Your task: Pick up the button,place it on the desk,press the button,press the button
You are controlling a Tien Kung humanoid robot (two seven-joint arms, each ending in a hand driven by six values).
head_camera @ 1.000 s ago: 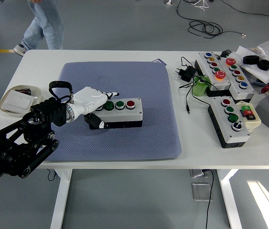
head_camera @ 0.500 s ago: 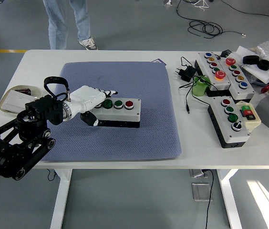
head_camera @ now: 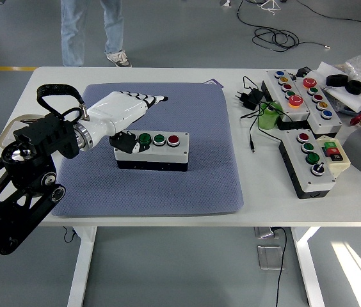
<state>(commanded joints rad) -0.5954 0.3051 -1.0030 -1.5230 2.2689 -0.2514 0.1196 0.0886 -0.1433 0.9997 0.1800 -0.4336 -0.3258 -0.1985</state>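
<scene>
Hovering over button box [head_camera: 153,151] left end on blue mat [head_camera: 168,185]: left robot hand [head_camera: 126,115], fingers extended, holding nothing, thumb near green button [head_camera: 144,137].

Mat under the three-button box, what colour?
Blue-grey mat, finely dotted weave; head view.

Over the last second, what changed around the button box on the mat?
The left hand let go of the button box and rose above its left end, fingers extended, thumb near the left green button. The box had slid slightly left before that. It sits flat on the mat. The other boxes to the right are unchanged.
</scene>
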